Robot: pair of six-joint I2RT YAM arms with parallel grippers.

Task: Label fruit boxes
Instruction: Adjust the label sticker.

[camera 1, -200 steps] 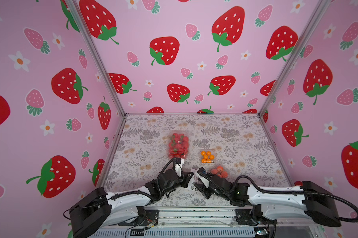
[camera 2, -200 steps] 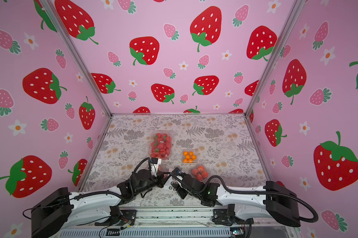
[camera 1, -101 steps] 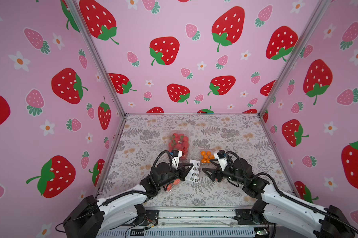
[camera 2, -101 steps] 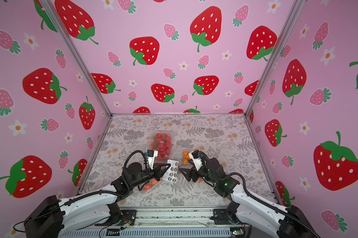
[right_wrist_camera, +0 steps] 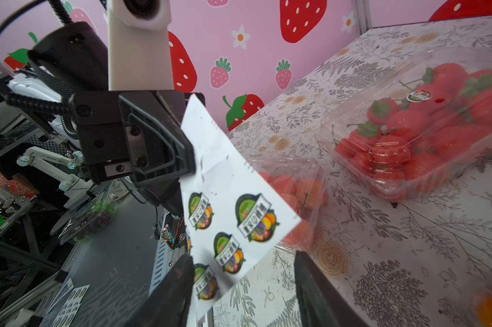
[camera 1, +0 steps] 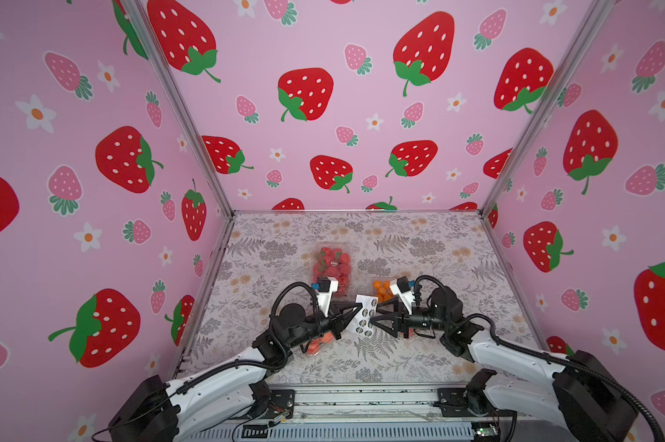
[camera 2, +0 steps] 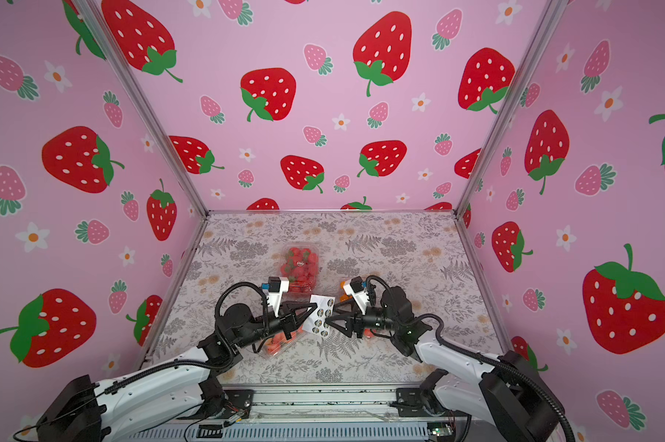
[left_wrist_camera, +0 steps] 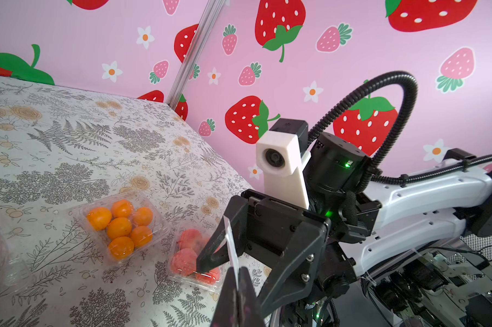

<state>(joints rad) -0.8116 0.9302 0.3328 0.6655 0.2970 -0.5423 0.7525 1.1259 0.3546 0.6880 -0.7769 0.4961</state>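
Observation:
My left gripper [camera 1: 357,309] [camera 2: 312,308] [left_wrist_camera: 236,273] is shut on a white sheet of round stickers [camera 1: 364,315] [camera 2: 322,317] [right_wrist_camera: 233,181], held up above the table. My right gripper [camera 1: 374,314] [camera 2: 329,320] [right_wrist_camera: 239,288] faces it, open, with the sheet's lower corner between its fingers. The strawberry fruit box [camera 1: 331,264] [right_wrist_camera: 409,136] sits behind the left gripper. The small orange box [camera 1: 380,289] [left_wrist_camera: 120,226] is behind the right one. A large peach-pink box [camera 1: 317,344] [right_wrist_camera: 298,192] lies under the left arm. A small one [left_wrist_camera: 188,254] lies under the right gripper.
Pink strawberry-print walls enclose the flowered table [camera 1: 419,245] on three sides. A metal rail [camera 1: 361,398] runs along the front edge between the arm bases. Spare sticker sheets [right_wrist_camera: 69,303] lie off the table below the front edge.
Both arms have come up from the front edge. The left one has lifted the sticker sheet to the middle. The right gripper has closed in until its fingers straddle the sheet's corner.

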